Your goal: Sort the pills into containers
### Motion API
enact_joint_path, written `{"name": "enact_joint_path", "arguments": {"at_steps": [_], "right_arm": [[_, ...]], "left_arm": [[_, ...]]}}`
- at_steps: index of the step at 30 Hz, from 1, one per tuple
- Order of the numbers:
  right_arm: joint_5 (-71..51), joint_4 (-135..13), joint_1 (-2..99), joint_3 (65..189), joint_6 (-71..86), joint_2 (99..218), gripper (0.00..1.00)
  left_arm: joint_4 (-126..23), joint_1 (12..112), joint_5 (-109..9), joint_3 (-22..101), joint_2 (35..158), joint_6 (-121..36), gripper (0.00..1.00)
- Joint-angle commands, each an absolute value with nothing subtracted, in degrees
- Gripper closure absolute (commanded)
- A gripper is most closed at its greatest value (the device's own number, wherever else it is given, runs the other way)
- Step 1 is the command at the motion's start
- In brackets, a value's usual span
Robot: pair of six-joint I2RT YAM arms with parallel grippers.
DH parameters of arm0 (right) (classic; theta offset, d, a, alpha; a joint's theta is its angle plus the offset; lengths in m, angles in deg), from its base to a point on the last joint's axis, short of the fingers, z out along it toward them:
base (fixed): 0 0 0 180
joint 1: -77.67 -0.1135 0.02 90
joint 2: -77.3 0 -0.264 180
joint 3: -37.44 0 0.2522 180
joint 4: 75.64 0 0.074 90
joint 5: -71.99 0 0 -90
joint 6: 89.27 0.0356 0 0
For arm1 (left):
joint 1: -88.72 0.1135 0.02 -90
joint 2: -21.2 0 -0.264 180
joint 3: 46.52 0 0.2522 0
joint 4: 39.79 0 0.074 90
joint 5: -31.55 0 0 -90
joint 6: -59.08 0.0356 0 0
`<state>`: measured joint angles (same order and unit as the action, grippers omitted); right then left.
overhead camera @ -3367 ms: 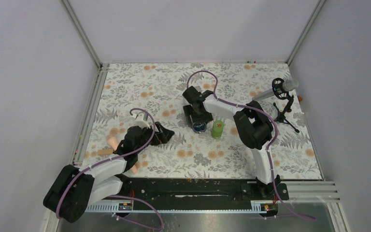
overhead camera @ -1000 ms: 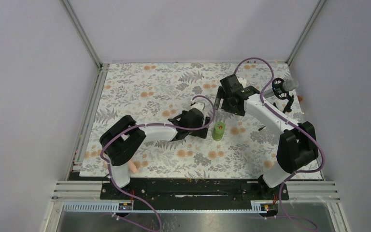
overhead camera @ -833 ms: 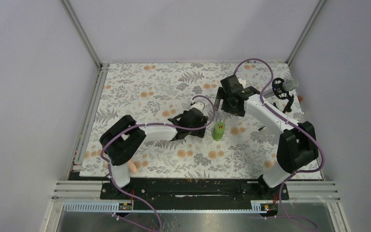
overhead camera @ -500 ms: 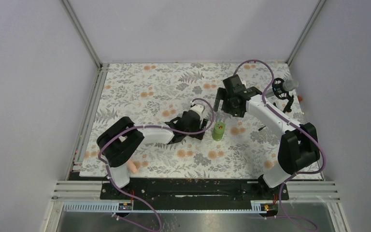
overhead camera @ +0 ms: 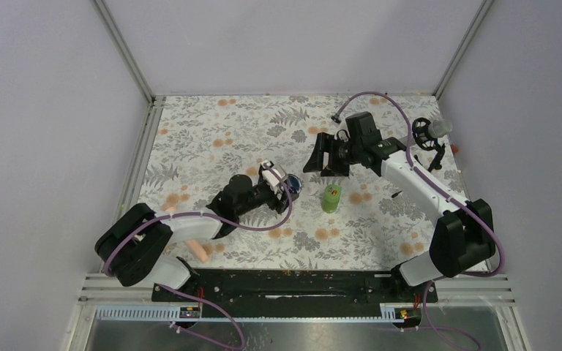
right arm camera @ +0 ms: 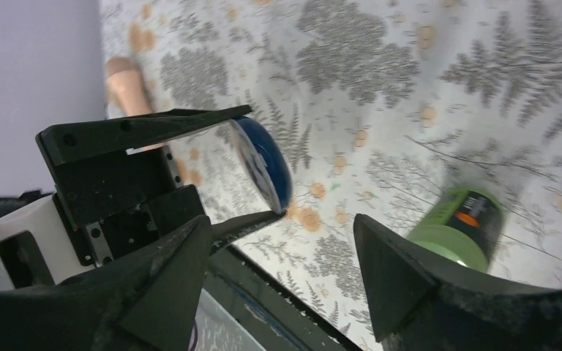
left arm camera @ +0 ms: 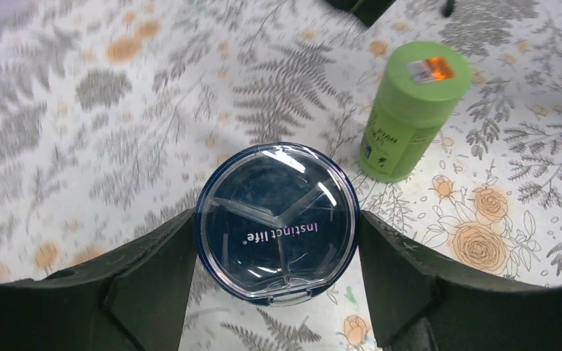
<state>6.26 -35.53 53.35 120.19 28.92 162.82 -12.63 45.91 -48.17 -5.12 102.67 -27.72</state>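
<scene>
Grips, with the left gripper (left arm camera: 276, 218), a shallow round dark-blue jar (left arm camera: 267, 183) under a clear divided lid printed "Instinct life", one dark finger (left arm camera: 154, 270) pressed to each side of the rim. From the right wrist, seen edge-on between those same fingers, above the grey-and-orange floral table cover (overhead camera: 205, 139); raised clear of it. Just beside the jar, on its right in the overhead view, an upright bright green cylindrical bottle (overhead camera: 329, 197), capped, an orange-and-white sticker on top, standing on the cover and apart from both grippers. Beyond the bottle, toward the far edge, the right gripper (overhead camera: 320, 155), turned sideways toward the left arm, fingers spread wide with nothing between them, clear of jar and bottle alike. Near the left arm's base, a peach-pink rod (overhead camera: 201, 251) lying on the cover. At the far right corner, a small microphone on a black tripod stand (overhead camera: 428, 135).
</scene>
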Motion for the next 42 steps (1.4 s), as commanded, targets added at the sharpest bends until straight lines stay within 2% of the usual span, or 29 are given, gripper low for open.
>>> {"name": "enact_joint_path", "arguments": {"at_steps": [1, 5, 12, 20, 31, 42], "right_arm": [[20.2, -45.0, 53.6, 117.2, 27.8, 160.9, 0.26], [20.3, -46.2, 53.6, 116.2, 26.3, 161.2, 0.37], [20.5, -52.5, 53.6, 111.5, 28.4, 156.4, 0.49], [21.8, -54.6, 53.6, 109.7, 29.2, 154.3, 0.55], [24.0, -55.9, 53.3, 109.0, 28.0, 154.7, 0.62], [26.5, -53.2, 49.2, 109.0, 23.3, 155.1, 0.61]], "left_arm": [[0.0, 46.3, -36.6, -5.0, 102.4, -16.4, 0.86], [6.9, 46.5, -34.8, -6.8, 103.7, -12.4, 0.89], [11.4, 46.6, -32.2, -9.3, 101.6, -7.9, 0.96], [11.4, 46.6, -31.8, -9.9, 98.1, -6.5, 1.0], [13.9, 46.6, -31.0, -9.8, 98.1, -7.7, 1.0], [18.7, 46.6, -32.2, -8.8, 99.5, -10.7, 1.0]]}}
